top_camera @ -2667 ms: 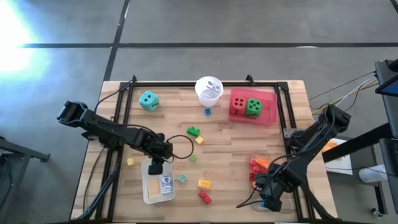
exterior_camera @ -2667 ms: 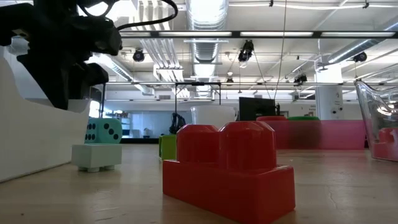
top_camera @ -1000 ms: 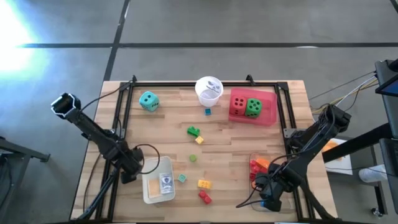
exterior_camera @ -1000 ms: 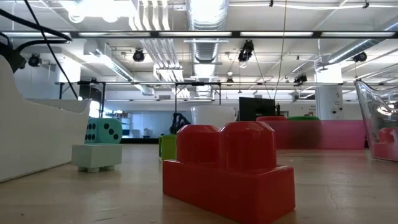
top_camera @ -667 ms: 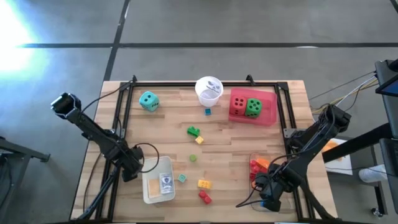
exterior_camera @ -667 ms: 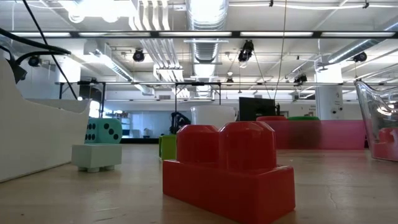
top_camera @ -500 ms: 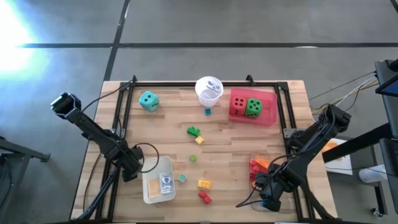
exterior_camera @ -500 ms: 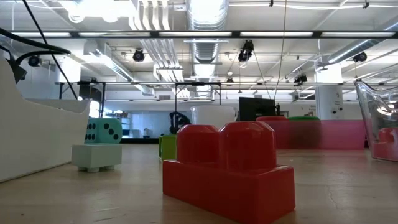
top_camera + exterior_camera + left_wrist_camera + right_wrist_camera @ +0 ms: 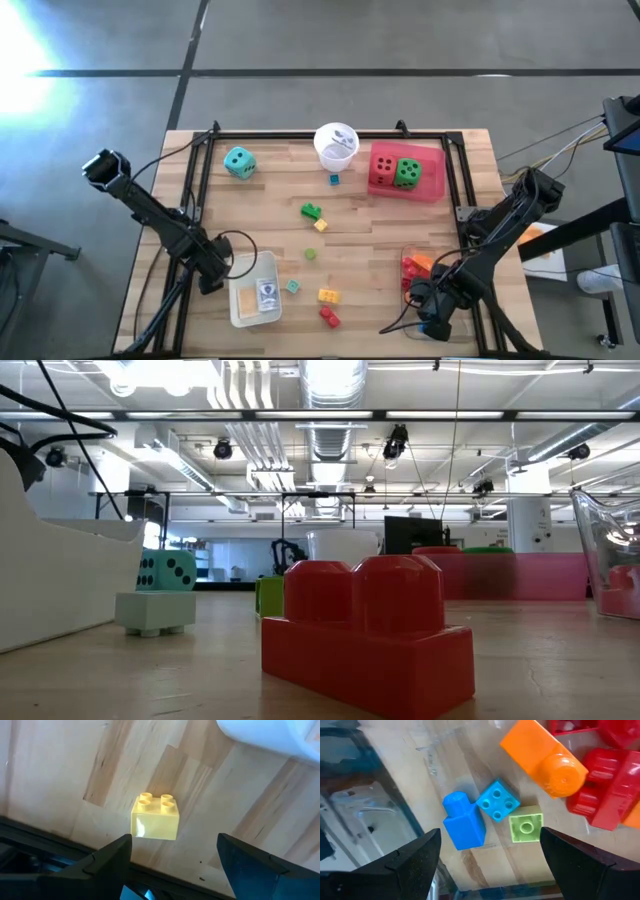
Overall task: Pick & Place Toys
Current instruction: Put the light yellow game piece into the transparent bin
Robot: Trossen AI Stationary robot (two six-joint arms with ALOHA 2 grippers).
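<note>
Overhead layout of the wooden bench (image 9: 380,250). The left gripper (image 9: 210,280) hangs low at the near left, just left of the white tray (image 9: 254,290), its fingers (image 9: 107,857) apart and empty; in its wrist view a yellow brick (image 9: 155,817) lies on the wood between them, untouched. The white tray holds a small card (image 9: 267,293). The right gripper (image 9: 428,310) sits at the near right, over the clear tray (image 9: 420,268), fingers (image 9: 415,855) apart and holding nothing. Its wrist view shows bricks lying in that tray: a blue brick (image 9: 464,821), a smaller light-blue brick (image 9: 497,800), a light-green brick (image 9: 526,826), an orange brick (image 9: 545,757) and red bricks (image 9: 605,780).

On the far side, a white cup (image 9: 336,145) stands at the middle, with a pink tray (image 9: 432,180) to its right holding a red die (image 9: 383,171) and a green die (image 9: 407,173). A teal die (image 9: 239,162) rests on the wood to the far left.

Loose pieces lie on the middle of the bench: a green brick (image 9: 312,211), a yellow-orange brick (image 9: 328,296) and a red brick (image 9: 329,317) at the near edge. In the low view the red brick fills the foreground and the teal die shows behind a pale brick (image 9: 155,612).
</note>
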